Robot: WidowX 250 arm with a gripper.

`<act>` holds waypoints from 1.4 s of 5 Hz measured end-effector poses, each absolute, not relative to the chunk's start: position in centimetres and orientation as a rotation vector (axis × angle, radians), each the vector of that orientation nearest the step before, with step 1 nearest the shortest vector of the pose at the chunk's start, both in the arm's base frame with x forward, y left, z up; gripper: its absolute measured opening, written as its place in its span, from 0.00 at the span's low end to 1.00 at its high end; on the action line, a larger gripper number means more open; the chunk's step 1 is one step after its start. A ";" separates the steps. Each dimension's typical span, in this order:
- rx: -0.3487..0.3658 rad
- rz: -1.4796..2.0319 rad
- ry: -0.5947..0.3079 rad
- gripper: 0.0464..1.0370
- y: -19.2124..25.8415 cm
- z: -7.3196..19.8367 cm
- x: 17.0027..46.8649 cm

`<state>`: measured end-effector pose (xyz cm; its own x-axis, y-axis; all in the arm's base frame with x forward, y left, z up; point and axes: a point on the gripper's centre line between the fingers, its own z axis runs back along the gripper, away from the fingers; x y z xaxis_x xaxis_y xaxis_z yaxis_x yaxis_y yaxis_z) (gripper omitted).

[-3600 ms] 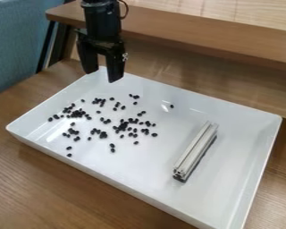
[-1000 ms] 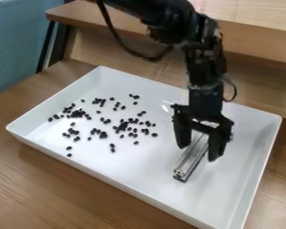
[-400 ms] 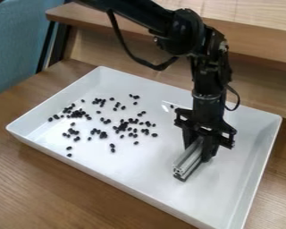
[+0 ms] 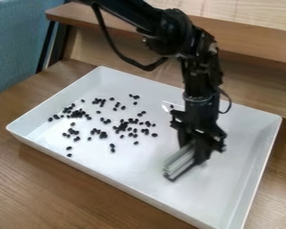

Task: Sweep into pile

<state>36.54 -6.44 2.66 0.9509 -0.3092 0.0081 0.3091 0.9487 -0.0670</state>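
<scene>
The wooden worktop [image 4: 56, 188] carries a large white tray [image 4: 118, 180]. The black arm [image 4: 169, 31] enters from 12 o'clock, its gripper [image 4: 193, 154] hanging over the tray's 3 o'clock side, fingers closed around a pale grooved bar [image 4: 180, 163], whose near end points to 7 o'clock. Small black beans [image 4: 103, 134] lie scattered towards 10 o'clock, apart from the bar; one sits alone near 1 o'clock.

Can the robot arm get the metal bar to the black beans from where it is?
Probably yes: the hand has the metal bar gripped, and only bare tray floor seems to lie between it and the nearest black beans. Reach to the farthest ones I can't judge.
</scene>
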 end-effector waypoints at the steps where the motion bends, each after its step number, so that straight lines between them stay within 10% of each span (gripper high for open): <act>1: -0.024 -0.370 0.013 0.36 -3.7 2.5 35.8; 7: 0.112 -0.254 -0.044 0.35 9.4 1.9 37.2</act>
<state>37.20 9.35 1.91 0.9670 -0.2531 0.0290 0.2482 0.9617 0.1163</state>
